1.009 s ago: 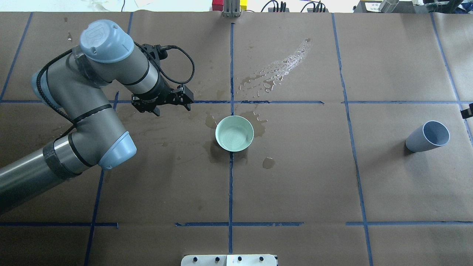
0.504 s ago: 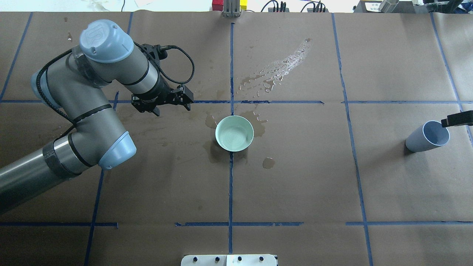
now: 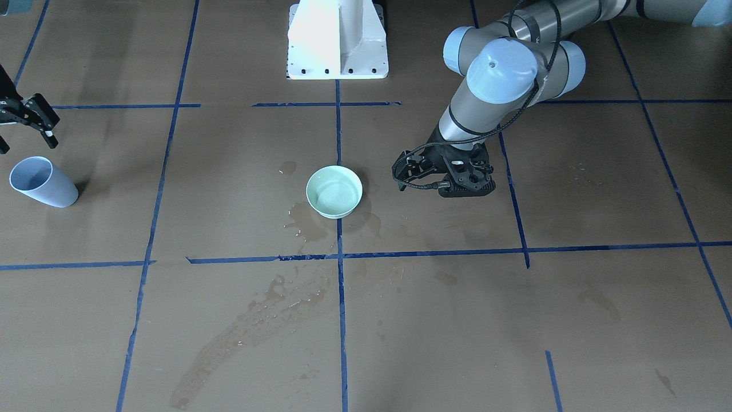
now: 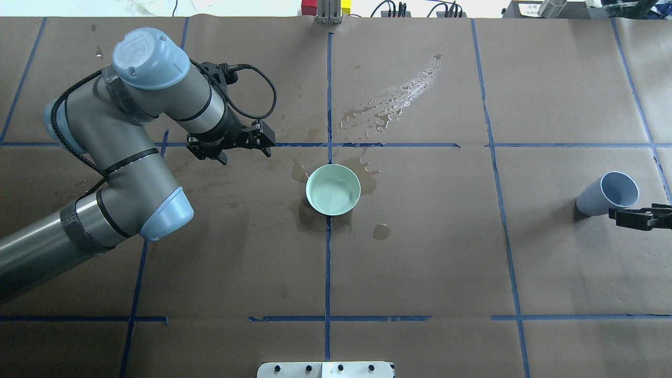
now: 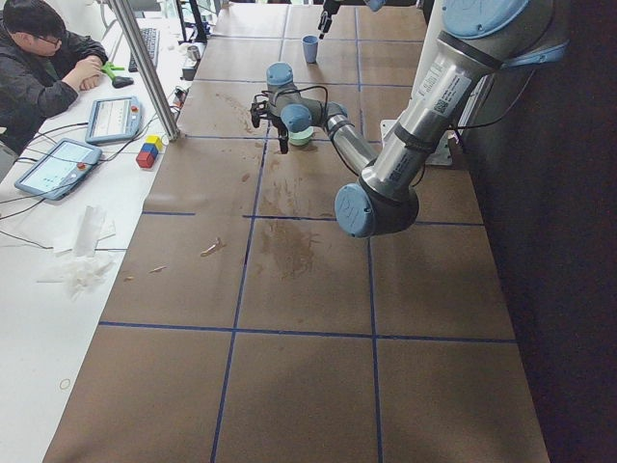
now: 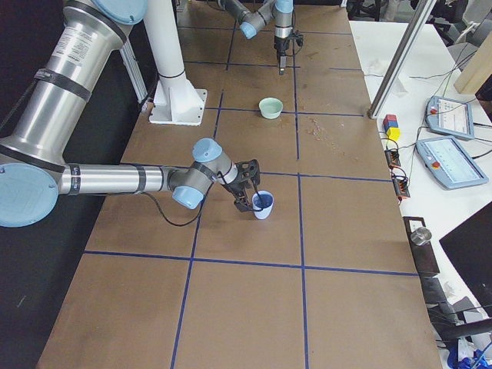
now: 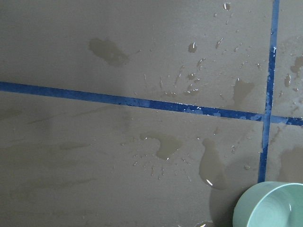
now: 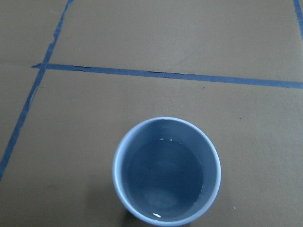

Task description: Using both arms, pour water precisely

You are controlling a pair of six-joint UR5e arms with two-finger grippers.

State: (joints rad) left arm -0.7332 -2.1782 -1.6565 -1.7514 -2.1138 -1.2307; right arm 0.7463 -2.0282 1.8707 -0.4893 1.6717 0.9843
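A pale blue cup stands upright at the table's right end, and the right wrist view shows clear water inside it. My right gripper hangs open and empty just above and beside the cup, close to its rim. A mint green bowl sits at the table's centre; whether it holds liquid I cannot tell. My left gripper hovers open and empty to the bowl's left, a hand's width away. The left wrist view catches only the bowl's rim.
Spilled water glistens in a streak beyond the bowl, and dark wet stains ring it. The white pedestal stands at the robot's side. A seated person, tablets and coloured blocks are past the far edge.
My right gripper came in from the right edge and moved across the cup's rim towards the robot's side. The left arm, the bowl and the cup stayed put.
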